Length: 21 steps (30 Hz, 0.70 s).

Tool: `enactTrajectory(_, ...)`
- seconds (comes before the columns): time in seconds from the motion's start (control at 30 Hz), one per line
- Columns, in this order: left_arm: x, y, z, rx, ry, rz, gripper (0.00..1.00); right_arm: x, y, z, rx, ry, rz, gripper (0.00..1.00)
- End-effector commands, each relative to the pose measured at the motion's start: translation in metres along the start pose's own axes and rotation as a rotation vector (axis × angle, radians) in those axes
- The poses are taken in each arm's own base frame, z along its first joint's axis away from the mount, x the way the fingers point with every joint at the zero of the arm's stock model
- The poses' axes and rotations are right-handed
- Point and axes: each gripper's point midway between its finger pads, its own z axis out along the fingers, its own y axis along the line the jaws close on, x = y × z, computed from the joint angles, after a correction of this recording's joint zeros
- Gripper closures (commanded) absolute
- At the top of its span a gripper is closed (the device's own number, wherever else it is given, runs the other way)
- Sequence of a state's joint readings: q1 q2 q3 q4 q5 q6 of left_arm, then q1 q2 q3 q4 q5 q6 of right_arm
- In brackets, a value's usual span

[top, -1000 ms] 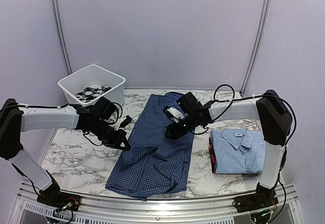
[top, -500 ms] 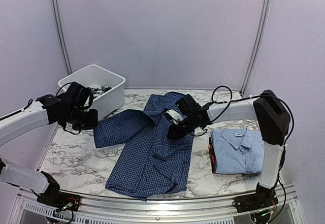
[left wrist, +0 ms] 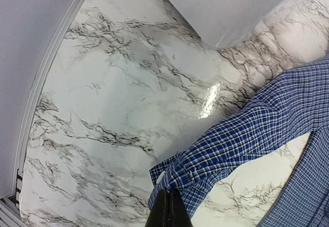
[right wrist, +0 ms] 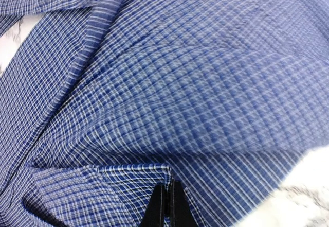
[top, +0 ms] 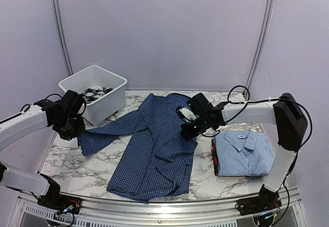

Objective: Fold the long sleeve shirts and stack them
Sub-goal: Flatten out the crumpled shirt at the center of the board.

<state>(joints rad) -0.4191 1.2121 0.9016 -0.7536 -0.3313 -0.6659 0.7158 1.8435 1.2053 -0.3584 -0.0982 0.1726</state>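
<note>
Dark blue checked shirt (top: 159, 150): left gripper (left wrist: 167, 198) is clenched on its sleeve cuff, and right gripper (right wrist: 167, 188) pinches a folded edge on its right side (fingers pressed tight). It sprawls mid-tabletop (top: 77, 160). The folded light blue shirt (top: 241, 152) lies just right of it, and the white bin (top: 110, 101) sits behind its outstretched sleeve.

One dark blue checked shirt (top: 159, 152), one light blue shirt (top: 242, 152) and one white bin (top: 110, 99).
</note>
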Motion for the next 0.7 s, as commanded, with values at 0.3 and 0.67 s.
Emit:
enactTrajectory(0.3,-0.03,0.016,0.004,-0.09,-0.011,0.027,1.0,-0.038,-0.085,-0.163,0.266,-0.299,0.218,1.0)
enactTrajectory(0.67,-0.033,-0.004,0.003,0.023,-0.017,0.044,0.85,-0.071,-0.075,-0.291,0.306,-0.551,0.26,1.0)
